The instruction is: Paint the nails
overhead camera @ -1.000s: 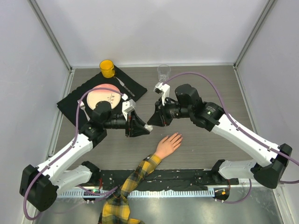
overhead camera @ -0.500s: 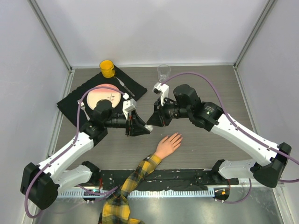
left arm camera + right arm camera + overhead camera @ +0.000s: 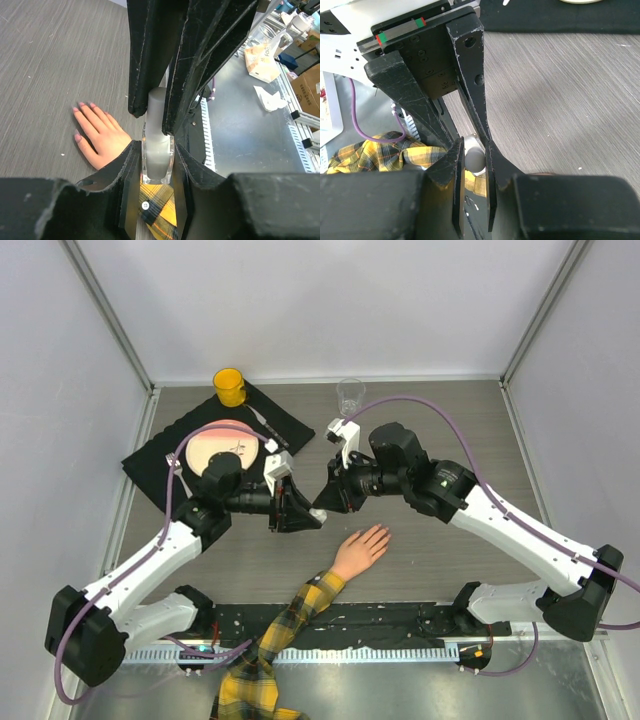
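Peach and rigid-looking, the hand (image 3: 362, 548) lies palm down on the table (image 3: 450, 420), below the two pincers where they meet and a little to their right, near but not touching; its plaid sleeve (image 3: 290, 615) trails off toward the arm bases; the nails (image 3: 92, 104) sit at the fingertips, the part of the hand closest to the pincers, and show a dull pink, though whether that is fresh paint I cannot tell. The left pincer (image 3: 157, 150) is clenched on the body of a small clear bottle (image 3: 158, 165), holding it up off the table; the right pincer (image 3: 473, 150) comes in from the opposite side and is clamped on the white cap (image 3: 157, 107), so both are grasping one thing between them. The nails are probably tiny, hard and smooth, fixed to a light hollow hand that could slide under a push; they are not things to grip. The hold belongs on the cap, high and square, with only a brush tip touching each nail lightly; any brush under the cap is hidden.
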